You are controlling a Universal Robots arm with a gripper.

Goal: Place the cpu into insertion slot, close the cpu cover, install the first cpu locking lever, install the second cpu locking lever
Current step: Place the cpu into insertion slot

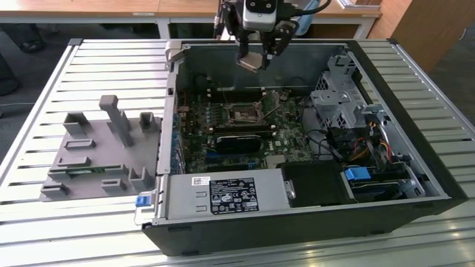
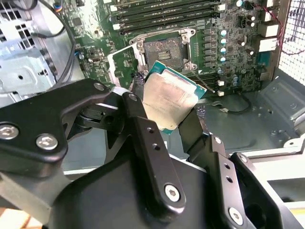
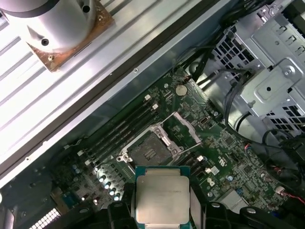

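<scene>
Step one here: gripper (image 1: 258,55) has its jaws clamped on the cpu (image 1: 251,61), insertion slot (image 1: 245,113) at its 6 o'clock in the exterior view. Needs squaring up, I'd say.

The cpu (image 3: 159,196) is silver-grey, teal-edged — the circuit board (image 3: 228,151) green.

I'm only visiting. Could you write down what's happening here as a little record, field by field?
Setting: open computer case on a slatted table
End effector: shut on the cpu, above the motherboard
Cpu: in the air, not yet seated
Insertion slot: empty
Cpu cover: swung open beside the slot
Exterior view's left: grey fixture beside the case
</scene>
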